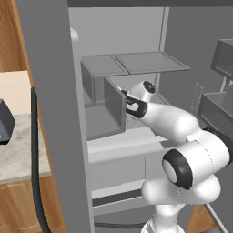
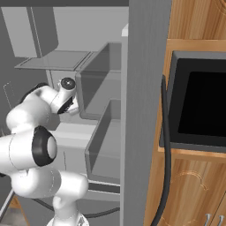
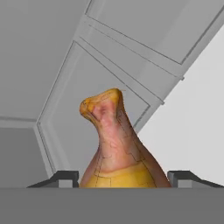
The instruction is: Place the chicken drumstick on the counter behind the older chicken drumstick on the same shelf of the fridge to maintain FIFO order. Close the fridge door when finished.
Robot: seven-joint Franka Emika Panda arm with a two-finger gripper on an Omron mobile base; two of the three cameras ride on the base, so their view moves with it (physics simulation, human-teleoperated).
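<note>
My gripper is shut on the chicken drumstick, a golden-orange piece whose narrow bone end points away from the hand. The white arm reaches into the open fridge, with the hand at mid height behind a translucent door bin. In the right base view the hand is beside the bins of the open door. Pale grey fridge panels lie behind the drumstick. A grey shelf spans the fridge above the hand. The marbled counter lies left of the fridge. The older chicken drumstick is out of view.
The left fridge door stands open edge-on close to the camera, with a dark bar handle. Right door bins hang at the right. A black built-in oven sits in wooden cabinets right of the fridge. A dark appliance stands on the counter.
</note>
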